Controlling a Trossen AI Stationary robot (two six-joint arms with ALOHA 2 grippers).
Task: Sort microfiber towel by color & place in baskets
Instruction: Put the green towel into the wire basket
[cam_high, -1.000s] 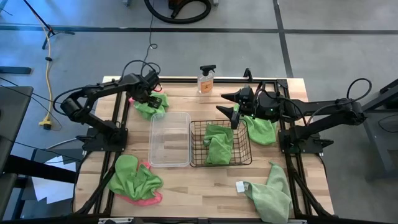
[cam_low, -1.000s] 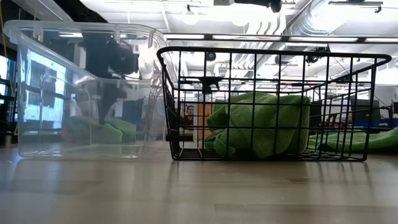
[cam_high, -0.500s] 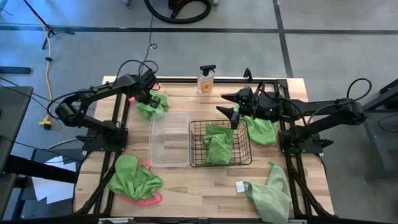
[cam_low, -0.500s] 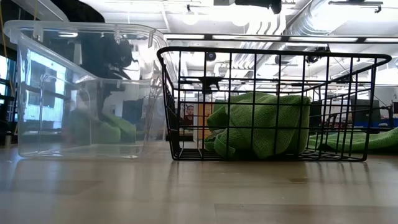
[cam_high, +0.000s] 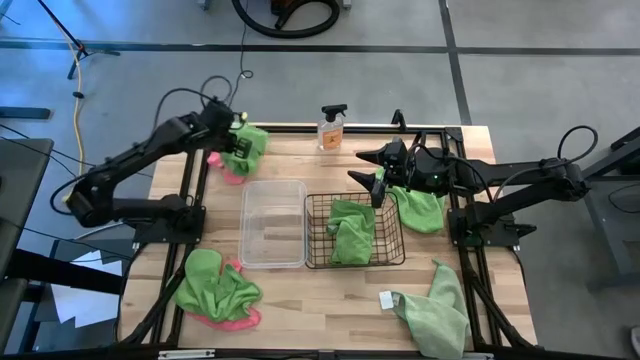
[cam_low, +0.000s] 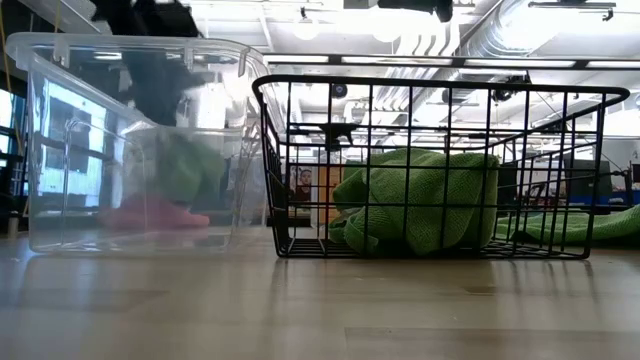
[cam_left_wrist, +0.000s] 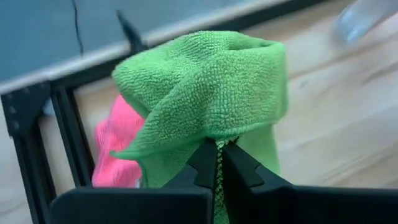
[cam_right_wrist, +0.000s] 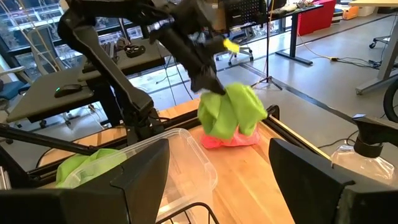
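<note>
Your left gripper (cam_left_wrist: 219, 163) is pinched tight, fingers nearly meeting, on a fold of a bright green microfiber towel (cam_left_wrist: 205, 93). The cloth bunches up and over the fingertips and hangs clear of the light wooden tabletop (cam_high: 300, 285). Just past the fingers, under the lifted green cloth, a hot-pink microfiber towel (cam_left_wrist: 118, 146) lies on the wood near the table's black frame rail (cam_left_wrist: 68, 134). From above you see the same pair: the green towel (cam_high: 247, 140) at the gripper (cam_high: 232, 146), the pink one (cam_high: 230, 170) below it, both at the far left corner, beyond the clear see-through plastic tub (cam_high: 272, 222).

Your right gripper (cam_right_wrist: 217, 171) hangs with its fingers spread wide, holding nothing. It sits (cam_high: 378, 186) over the far right rim of the black wire-mesh basket (cam_high: 354, 230), which stands just beside the tub. Inside the basket lies a crumpled green towel (cam_high: 350, 230). A further green towel (cam_high: 418, 208) lies outside the basket, under the right wrist.

Beyond the right fingers: the tub's corner (cam_right_wrist: 186, 155), then the left arm's towel (cam_right_wrist: 230, 112) over the pink one (cam_right_wrist: 233, 138).

Near edge of table: a green-over-pink towel pile (cam_high: 215, 290) on the left, a loose green towel with a white tag (cam_high: 432, 305) on the right. A small clear spray bottle (cam_high: 331, 128) stands at the far edge.
</note>
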